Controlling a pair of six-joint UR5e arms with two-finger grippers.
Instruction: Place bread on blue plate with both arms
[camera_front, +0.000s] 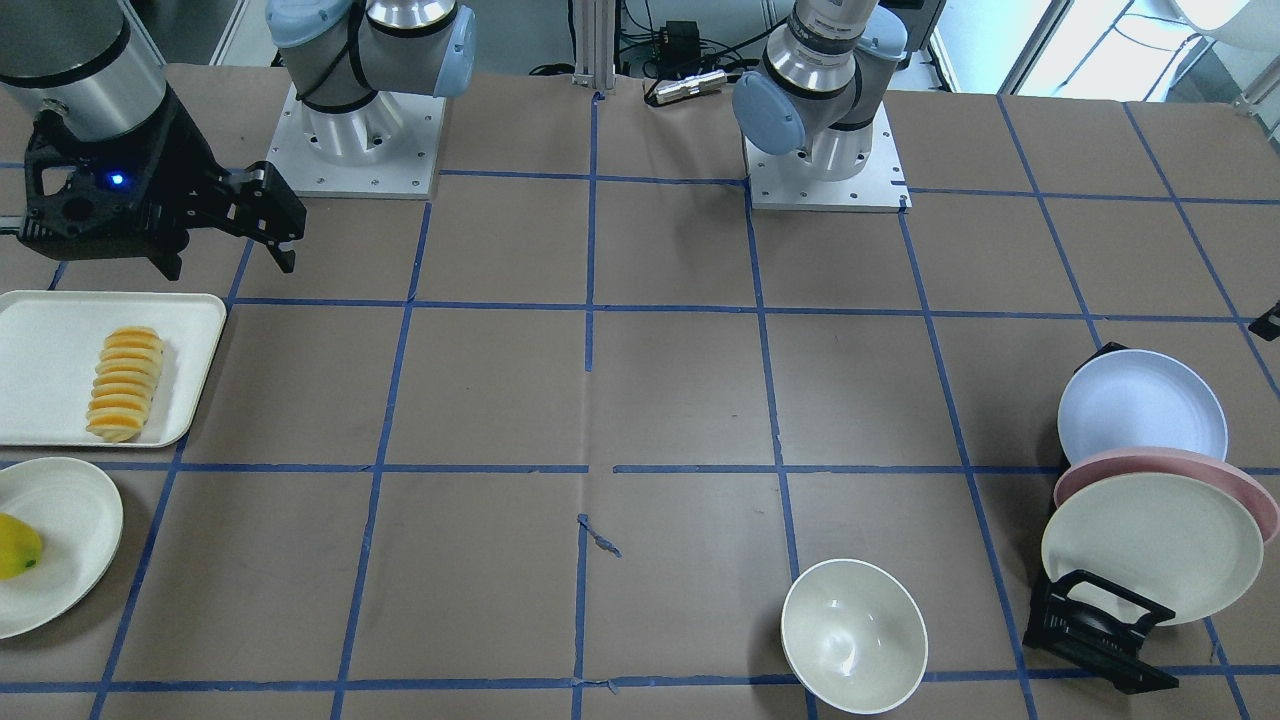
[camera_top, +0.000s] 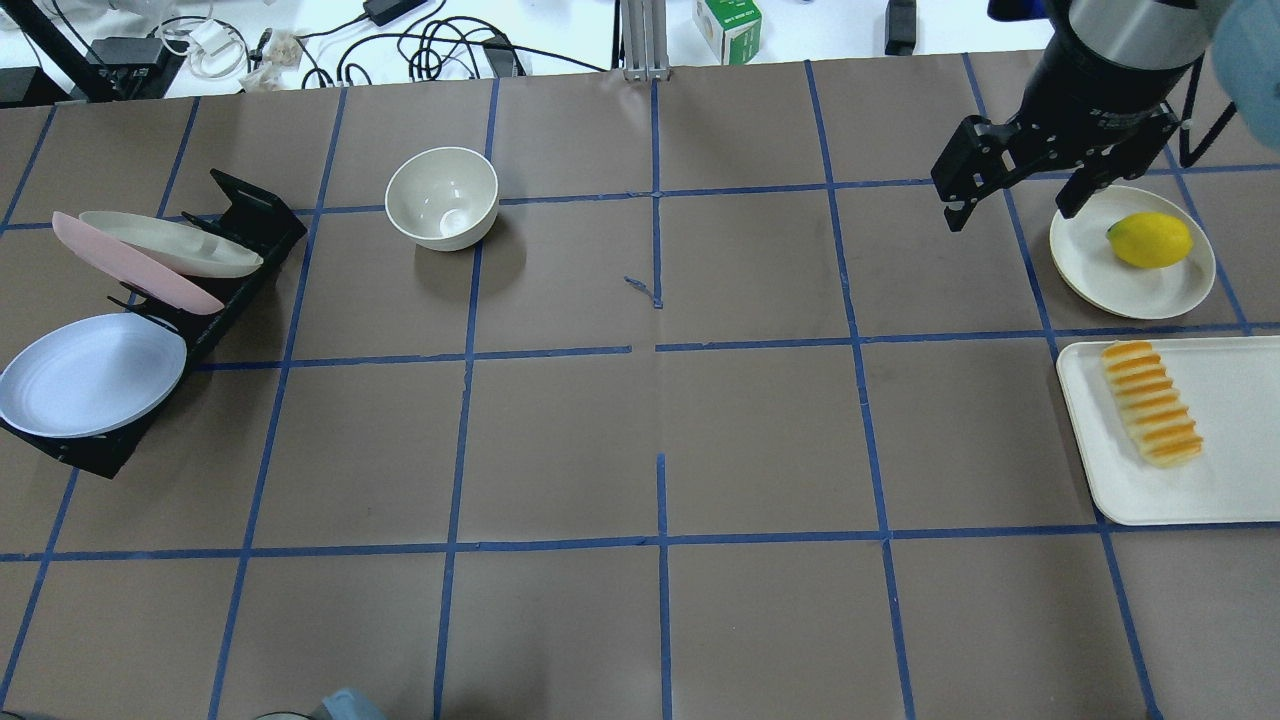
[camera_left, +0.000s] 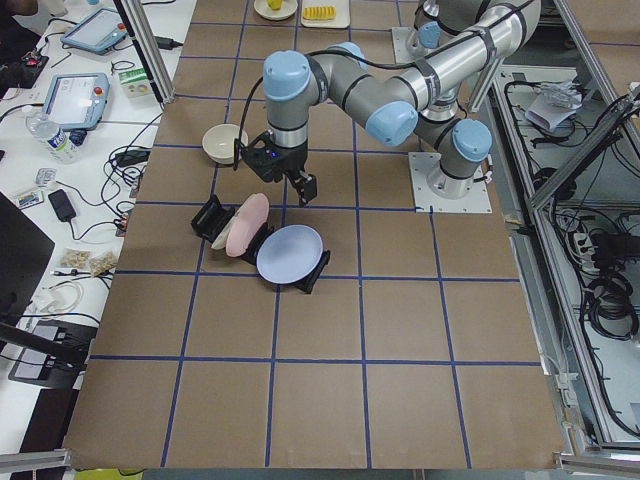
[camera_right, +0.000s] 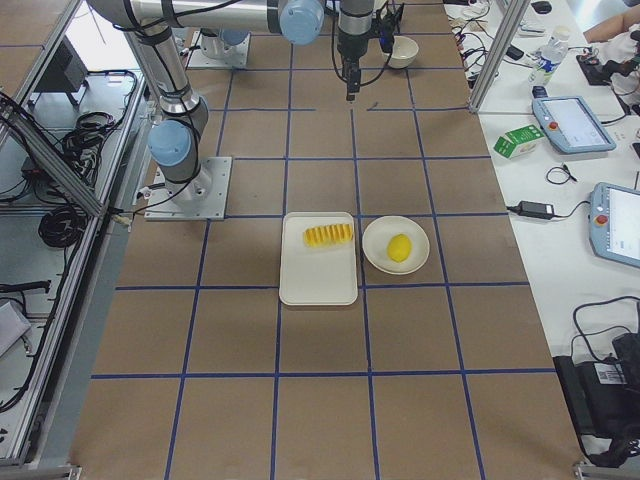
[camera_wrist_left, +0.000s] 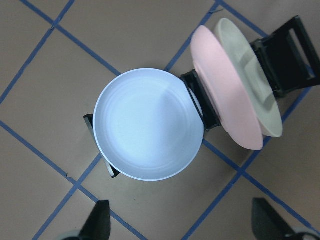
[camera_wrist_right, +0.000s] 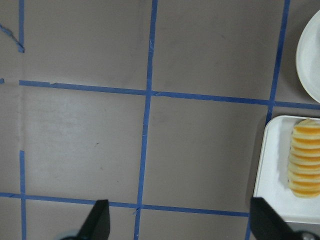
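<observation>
The bread (camera_front: 125, 385), a row of orange-topped slices, lies on a white tray (camera_front: 40, 340); it also shows in the overhead view (camera_top: 1150, 405) and the right wrist view (camera_wrist_right: 305, 160). The blue plate (camera_top: 90, 375) leans in the end slot of a black rack (camera_top: 250, 215) at the other end of the table. My right gripper (camera_top: 1010, 215) hovers open and empty beside the tray. My left gripper (camera_left: 285, 190) hangs high over the rack, open and empty, with the blue plate (camera_wrist_left: 147, 125) straight below it.
A lemon (camera_top: 1150, 240) sits on a cream plate (camera_top: 1100, 270) next to the tray. A pink plate (camera_front: 1170, 465) and a cream plate (camera_front: 1150, 545) stand in the same rack. A cream bowl (camera_front: 853, 635) stands near the rack.
</observation>
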